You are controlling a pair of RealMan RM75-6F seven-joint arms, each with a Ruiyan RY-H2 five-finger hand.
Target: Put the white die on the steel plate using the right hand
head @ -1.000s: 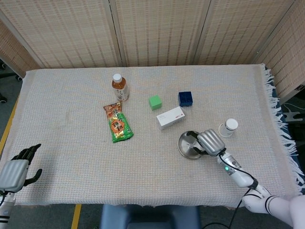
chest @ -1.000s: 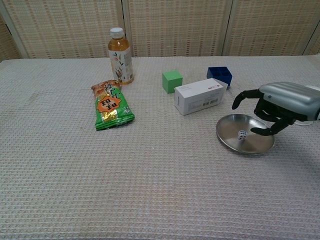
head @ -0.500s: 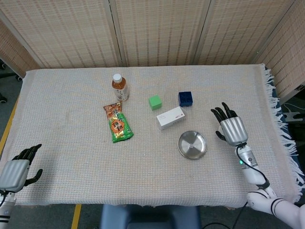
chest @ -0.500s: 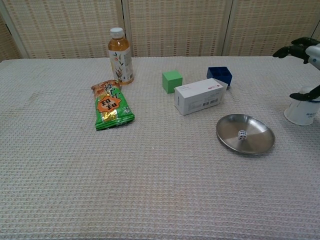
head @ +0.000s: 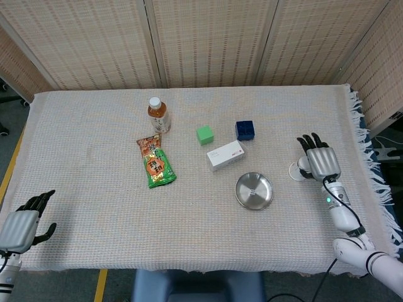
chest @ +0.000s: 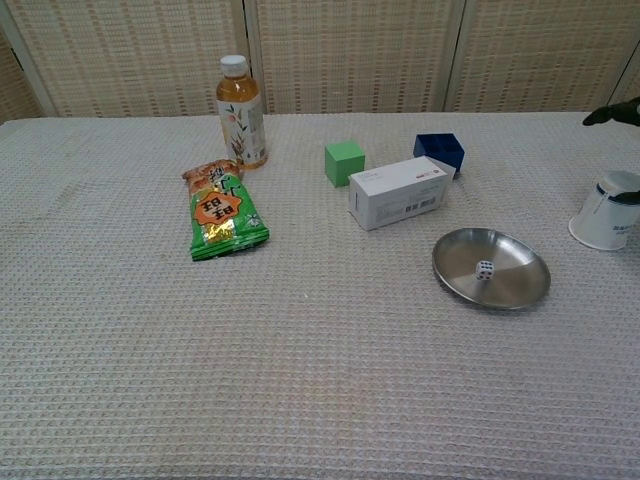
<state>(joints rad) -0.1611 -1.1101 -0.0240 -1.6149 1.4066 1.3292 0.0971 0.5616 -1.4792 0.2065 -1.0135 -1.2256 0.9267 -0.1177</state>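
The left hand idles at the near counter edge, fingers loosely curled around nothing. The white die lies inside the steel plate, well to the left of the right hand's fingers. It looks light, hard and smooth-faced, best pinched across two opposite faces, and liable to roll if dropped. The right hand is spread wide and empty above a white cup. A second ago it hovered over the plate; it has since drawn off rightward and away.
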